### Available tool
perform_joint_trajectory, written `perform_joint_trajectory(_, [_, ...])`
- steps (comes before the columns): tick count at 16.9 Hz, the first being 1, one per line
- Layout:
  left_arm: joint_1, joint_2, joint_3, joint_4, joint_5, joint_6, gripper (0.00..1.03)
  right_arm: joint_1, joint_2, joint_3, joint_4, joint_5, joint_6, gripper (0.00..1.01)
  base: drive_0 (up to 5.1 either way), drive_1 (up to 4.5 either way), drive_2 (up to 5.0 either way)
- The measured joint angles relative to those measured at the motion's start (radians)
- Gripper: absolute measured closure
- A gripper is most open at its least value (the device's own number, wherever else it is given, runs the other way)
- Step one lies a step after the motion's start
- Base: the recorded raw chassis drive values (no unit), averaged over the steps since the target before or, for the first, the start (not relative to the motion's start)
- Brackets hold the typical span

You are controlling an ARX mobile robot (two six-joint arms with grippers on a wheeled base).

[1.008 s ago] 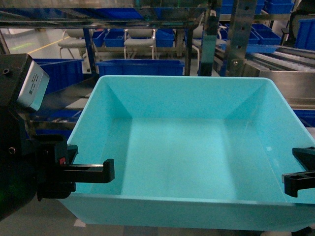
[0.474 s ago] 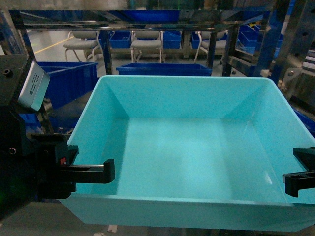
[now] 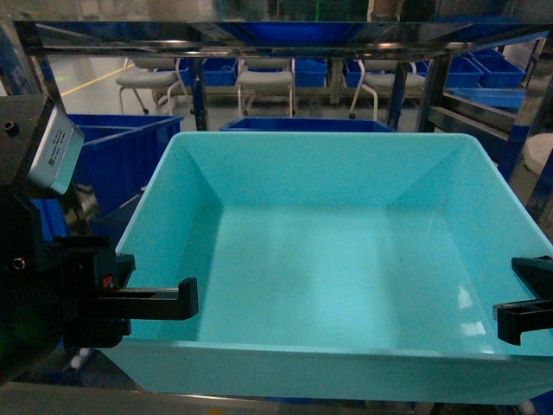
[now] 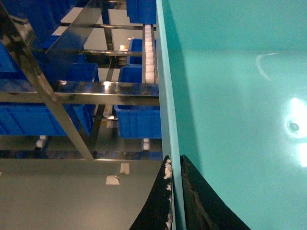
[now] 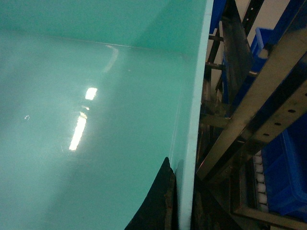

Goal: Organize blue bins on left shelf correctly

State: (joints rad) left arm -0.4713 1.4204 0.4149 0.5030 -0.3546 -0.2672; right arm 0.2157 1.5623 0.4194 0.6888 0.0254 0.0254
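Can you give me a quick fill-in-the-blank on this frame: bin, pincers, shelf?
1. The turquoise bin is gripped by ____ pincers, one on each side wall.
2. Inside, the bin is ____.
3. The left pincer has one finger inside and one ____ the bin wall.
4. The crates on the steel shelf are dark ____.

Missing words: two; empty; outside; blue

We are seeing overhead lamps glaring white off the turquoise bin (image 5: 86, 124) floor, while the steel shelf (image 4: 105, 88) beams are gleaming sharply.
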Motion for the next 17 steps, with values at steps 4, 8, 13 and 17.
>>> perform_joint_trajectory(4, [-0.001, 0.000, 0.000, -0.001, 0.000, 0.000, 1.01, 0.000, 0.000, 0.000, -0.005, 0.000, 0.000, 0.99, -0.2, 3.71, -4.0])
perform_joint_trajectory(8, [-0.005, 0.000, 0.000, 0.005, 0.005, 0.000, 1.01, -0.001, 0.000, 0.000, -0.001, 0.000, 0.000, 0.99, -3.1, 4.04, -0.9])
perform_joint_trajectory(13, [-0.004, 0.000, 0.000, 0.000, 0.000, 0.000, 1.01, 0.000, 0.000, 0.000, -0.003, 0.000, 0.000, 0.99, -4.7, 3.73, 1.3])
perform_joint_trajectory(17, [0.003, 0.000, 0.000, 0.003, 0.000, -0.001, 1.01, 0.006, 0.000, 0.000, 0.000, 0.000, 0.000, 0.99, -4.7, 3.73, 1.3])
